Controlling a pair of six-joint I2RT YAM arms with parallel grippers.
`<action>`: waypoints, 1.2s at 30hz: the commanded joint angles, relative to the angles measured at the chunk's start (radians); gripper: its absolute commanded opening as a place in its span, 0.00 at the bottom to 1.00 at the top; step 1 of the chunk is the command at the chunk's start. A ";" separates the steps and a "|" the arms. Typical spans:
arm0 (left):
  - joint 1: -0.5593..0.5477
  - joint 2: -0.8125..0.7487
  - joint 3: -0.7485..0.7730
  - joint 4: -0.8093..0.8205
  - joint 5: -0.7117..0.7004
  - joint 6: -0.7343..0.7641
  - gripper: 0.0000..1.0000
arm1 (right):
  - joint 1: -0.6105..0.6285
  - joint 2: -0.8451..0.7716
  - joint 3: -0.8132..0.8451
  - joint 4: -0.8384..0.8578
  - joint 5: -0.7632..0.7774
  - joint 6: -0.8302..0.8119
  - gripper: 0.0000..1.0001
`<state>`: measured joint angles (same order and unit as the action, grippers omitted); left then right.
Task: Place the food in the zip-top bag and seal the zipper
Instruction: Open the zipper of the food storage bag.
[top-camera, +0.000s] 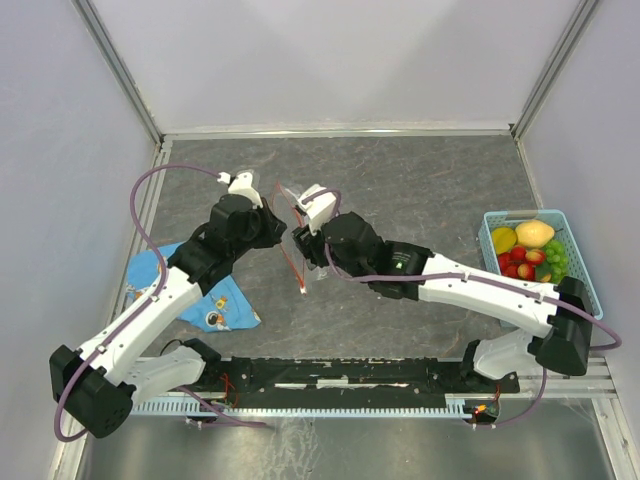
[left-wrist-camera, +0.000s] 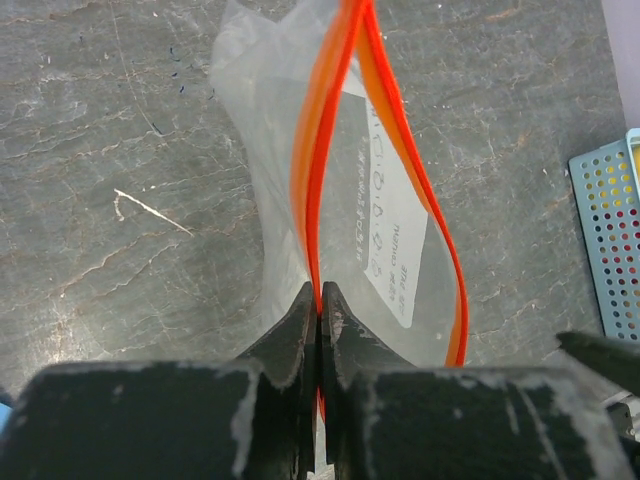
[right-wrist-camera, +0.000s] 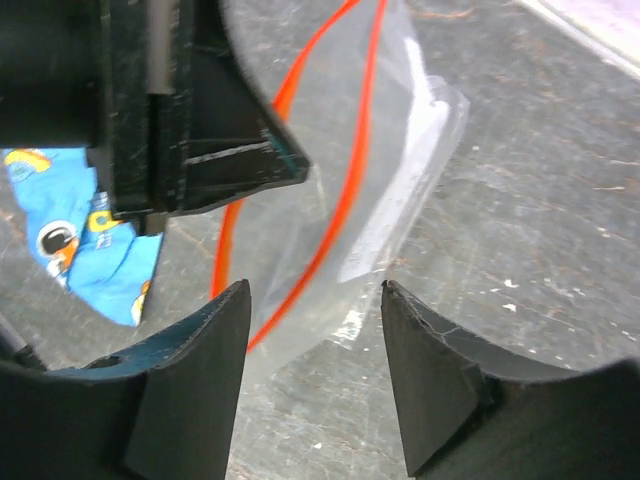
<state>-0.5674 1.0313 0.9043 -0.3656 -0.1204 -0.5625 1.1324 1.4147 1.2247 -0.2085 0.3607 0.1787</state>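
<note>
The clear zip-top bag (top-camera: 291, 243) is held up on edge between my two grippers at the table's middle. My left gripper (top-camera: 280, 228) is shut on one side of the bag's orange-red zipper strip (left-wrist-camera: 318, 180), and the mouth gapes open, with the white label (left-wrist-camera: 400, 235) showing inside. My right gripper (right-wrist-camera: 315, 300) is open, its fingers by the other side of the bag's open mouth without touching it. The toy fruits (top-camera: 530, 250), yellow, red and green, lie in the light-blue basket (top-camera: 492, 222) at the right. I cannot make out the slider tab.
A blue patterned cloth (top-camera: 225, 305) lies on the table under the left arm; it also shows in the right wrist view (right-wrist-camera: 80, 230). The basket's corner (left-wrist-camera: 612, 240) shows in the left wrist view. Grey walls enclose the table.
</note>
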 joint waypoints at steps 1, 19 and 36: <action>-0.004 -0.003 0.056 0.019 0.025 0.052 0.03 | 0.004 -0.019 0.052 -0.031 0.189 0.004 0.65; -0.004 0.020 0.062 0.019 0.041 0.035 0.03 | -0.017 0.191 0.205 -0.121 0.354 0.116 0.73; -0.019 0.020 0.067 -0.002 -0.013 0.008 0.19 | -0.023 0.171 0.181 -0.139 0.409 0.171 0.03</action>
<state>-0.5732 1.0557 0.9279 -0.3740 -0.1055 -0.5522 1.1122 1.6157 1.3800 -0.3611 0.7300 0.3149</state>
